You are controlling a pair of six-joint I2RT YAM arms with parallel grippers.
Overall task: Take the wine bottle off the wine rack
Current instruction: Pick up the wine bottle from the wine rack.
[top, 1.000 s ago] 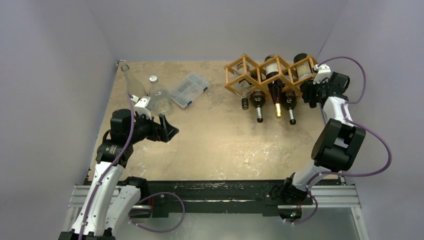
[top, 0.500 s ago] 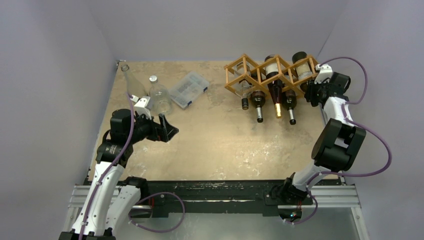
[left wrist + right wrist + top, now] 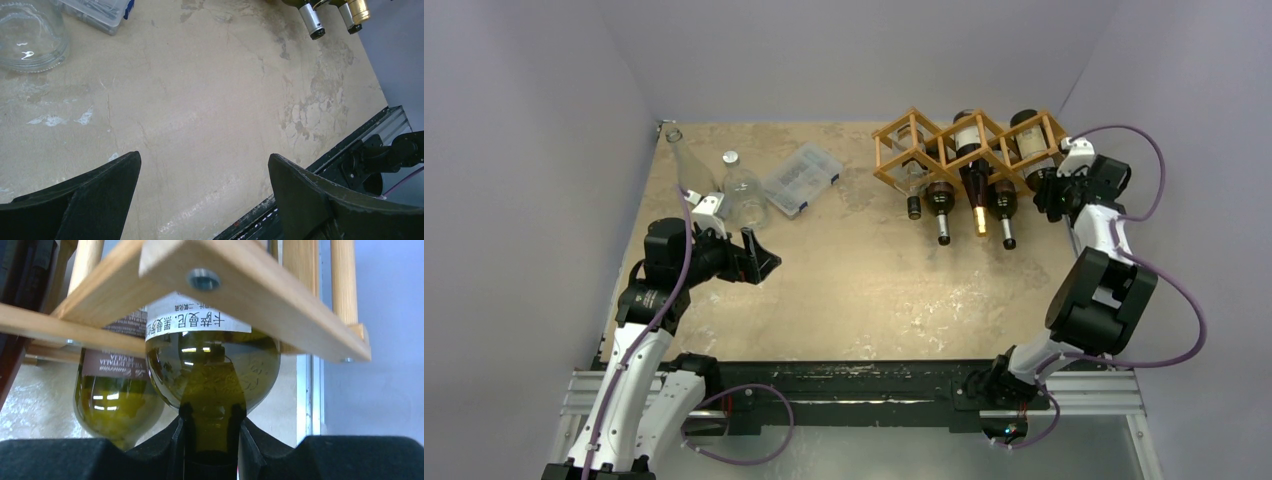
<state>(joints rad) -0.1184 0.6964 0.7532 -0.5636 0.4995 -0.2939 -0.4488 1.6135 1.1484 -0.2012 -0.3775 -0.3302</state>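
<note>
Right gripper (image 3: 210, 442) clamped tight on neck of green wine bottle (image 3: 212, 372). Bottle lies in rightmost cell of wine rack (image 3: 280, 292), far right of table (image 3: 200, 100). Left gripper (image 3: 204, 175) spread wide, holding nothing, above tabletop.

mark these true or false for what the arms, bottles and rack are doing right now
1. The right arm's fingers are shut on the neck of the dark green glass wine bottle. True.
2. That bottle lies outside the light-brown wooden lattice wine rack. False: its body sits inside a rack cell.
3. The left arm's fingers hold a clear glass bottle. False: they are open and empty above the table.
4. The clear plastic compartment box lies left of the rack. True.
</note>
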